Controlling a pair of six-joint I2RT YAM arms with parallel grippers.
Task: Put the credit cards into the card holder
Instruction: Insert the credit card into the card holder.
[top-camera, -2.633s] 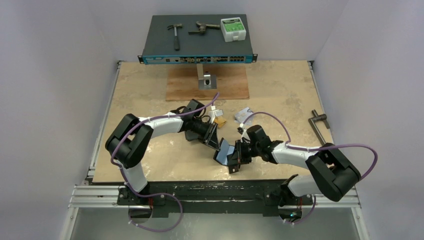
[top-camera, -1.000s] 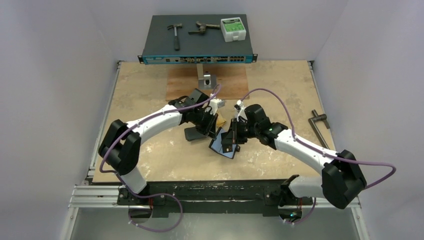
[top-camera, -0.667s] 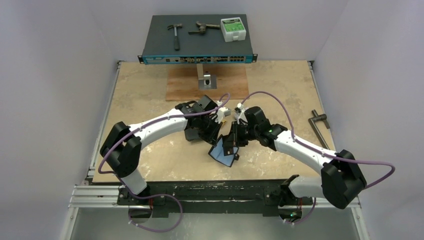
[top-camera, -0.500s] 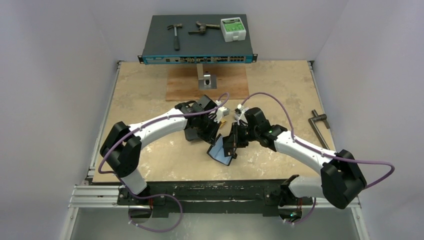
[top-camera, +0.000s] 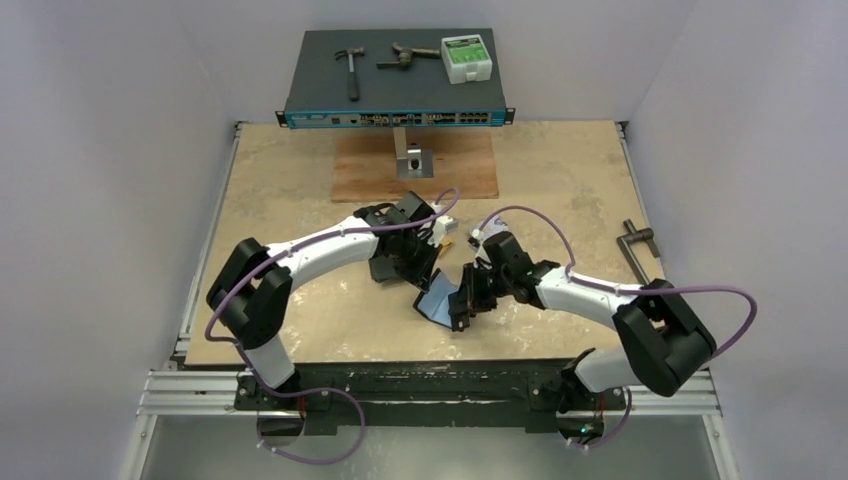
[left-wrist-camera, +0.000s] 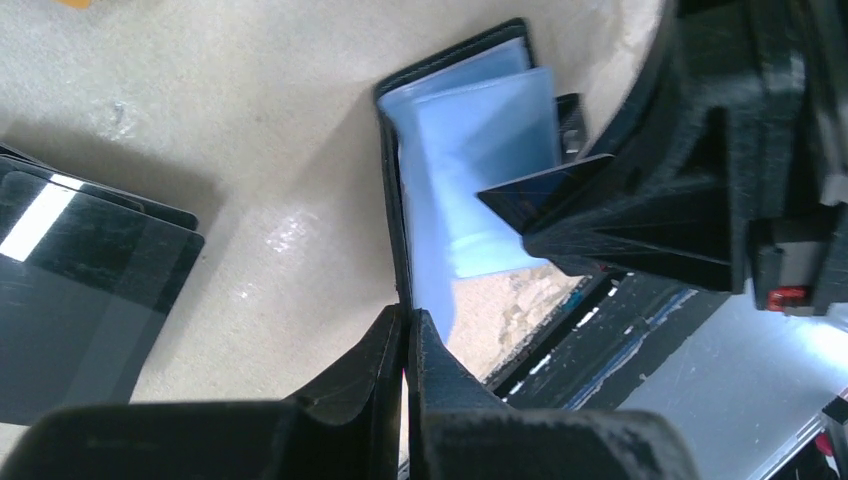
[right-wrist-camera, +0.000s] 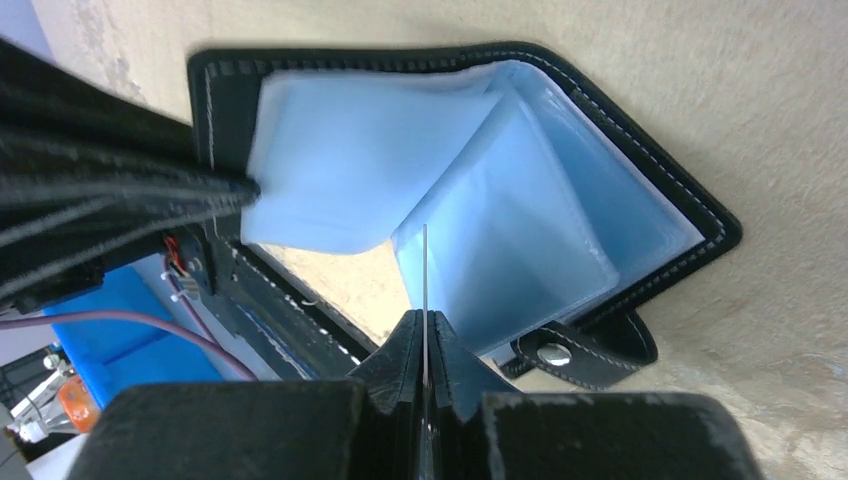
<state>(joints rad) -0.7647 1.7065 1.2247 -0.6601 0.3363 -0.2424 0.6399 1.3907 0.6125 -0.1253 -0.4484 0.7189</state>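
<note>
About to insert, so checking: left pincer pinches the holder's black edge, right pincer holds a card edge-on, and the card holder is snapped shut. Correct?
No: the card holder lies open, snap tab unfastened, as the right wrist view shows. The left pincer pinches the holder's black edge and the right pincer holds a card edge-on.

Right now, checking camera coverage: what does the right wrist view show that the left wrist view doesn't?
Only right wrist: the snap tab's metal stud. Only left wrist: a glossy black pouch on the table. Both: the open card holder, the left gripper pinching the holder's black edge, the right gripper clamping a credit card.
</note>
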